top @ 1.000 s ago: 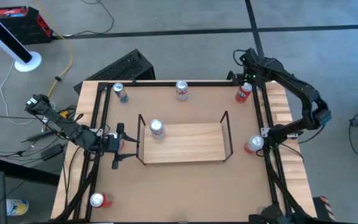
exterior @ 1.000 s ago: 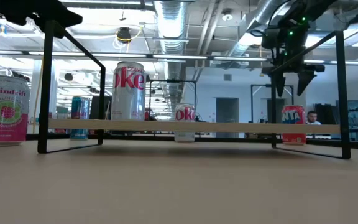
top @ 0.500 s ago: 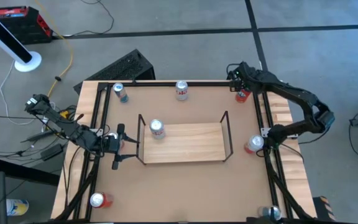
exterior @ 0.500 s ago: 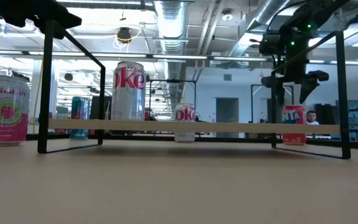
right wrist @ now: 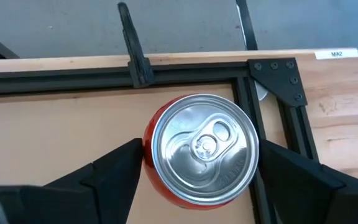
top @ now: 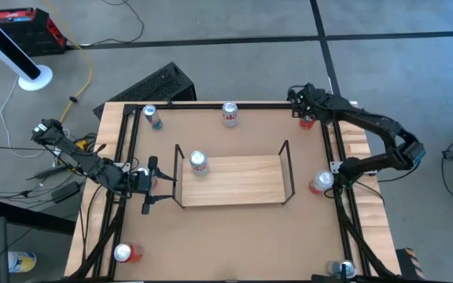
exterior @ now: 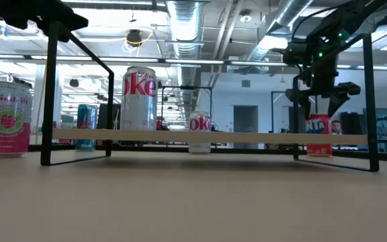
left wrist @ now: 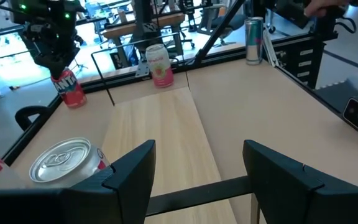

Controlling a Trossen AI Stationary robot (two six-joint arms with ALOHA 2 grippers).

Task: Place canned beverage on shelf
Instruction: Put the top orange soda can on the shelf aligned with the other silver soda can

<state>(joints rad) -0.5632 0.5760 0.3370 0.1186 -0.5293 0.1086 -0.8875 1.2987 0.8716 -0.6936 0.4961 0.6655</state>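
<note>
A red can (right wrist: 204, 149) stands upright on the tabletop in the far right corner, and it also shows in the low view (exterior: 318, 134). My right gripper (exterior: 318, 101) hangs open just above it, pointing steeply down. One finger (right wrist: 114, 168) stands on each side of the can top, touching nothing. The shelf (top: 242, 181) sits mid-table with a Diet Coke can (top: 199, 163) upright on its left end. My left gripper (top: 157, 185) waits open and empty at the shelf's left end, pointing level along the board (left wrist: 160, 130).
Other cans stand around the table: a blue one (top: 150, 116) far left, a silver-red one (top: 230, 115) far middle, a pink one (top: 321, 182) at the right, and one (top: 123, 252) near left. Black rails (right wrist: 253, 124) frame the tabletop close beside the red can.
My right gripper has come down over the red can, rolling its wrist as it sank. Its fingers now stand on either side of the can's top. The can has not moved.
</note>
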